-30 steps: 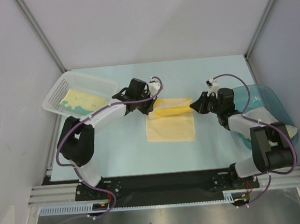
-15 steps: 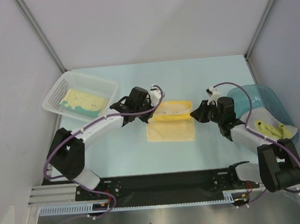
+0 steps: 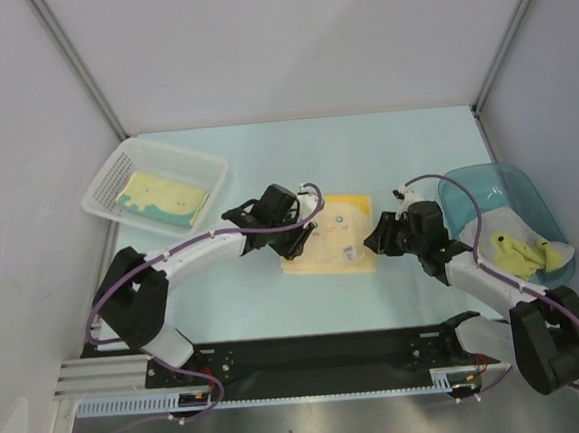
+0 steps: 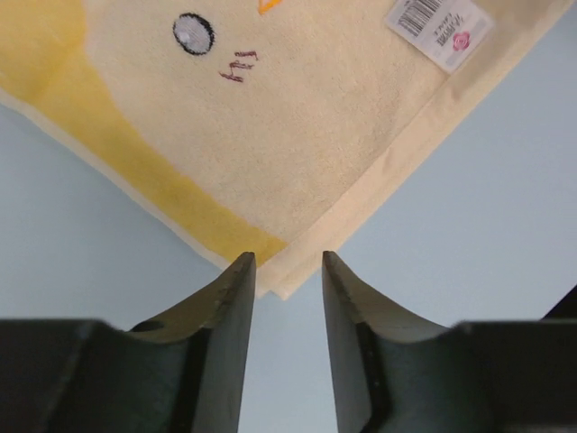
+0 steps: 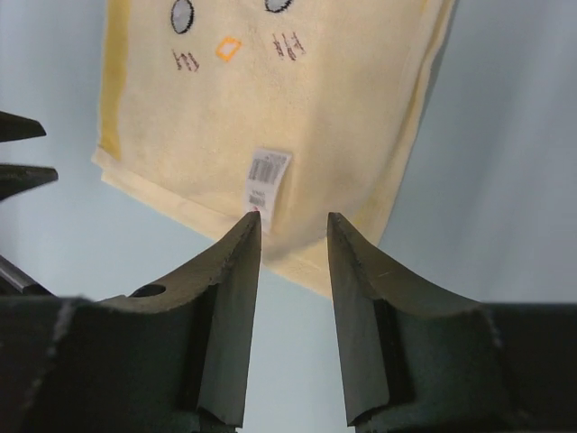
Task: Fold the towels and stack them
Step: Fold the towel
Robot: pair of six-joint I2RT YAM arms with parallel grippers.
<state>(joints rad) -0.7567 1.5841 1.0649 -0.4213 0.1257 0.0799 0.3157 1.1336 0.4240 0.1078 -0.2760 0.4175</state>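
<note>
A pale yellow towel with a chick face [image 3: 333,235] lies folded flat in the middle of the table. My left gripper [image 3: 304,239] is at its near-left corner and my right gripper [image 3: 374,240] at its near-right corner. In the left wrist view the left gripper [image 4: 288,263] is open, the towel [image 4: 270,117] corner just past its tips. The right gripper [image 5: 293,221] is open too, over the edge of the towel [image 5: 297,99] near the label [image 5: 268,176]. Neither holds anything. A teal and yellow towel [image 3: 163,196] lies in the basket. An olive-yellow towel [image 3: 521,253] lies in the tub.
A white mesh basket [image 3: 197,162] stands at the back left. A blue translucent tub [image 3: 488,186] sits at the right edge beside the right arm. White walls enclose the table on three sides. The left gripper's fingertips [image 5: 18,149] show at the left of the right wrist view.
Both grippers drew the towel's far edge over toward the near edge, then opened and let it go. The towel now lies folded with the chick face up.
</note>
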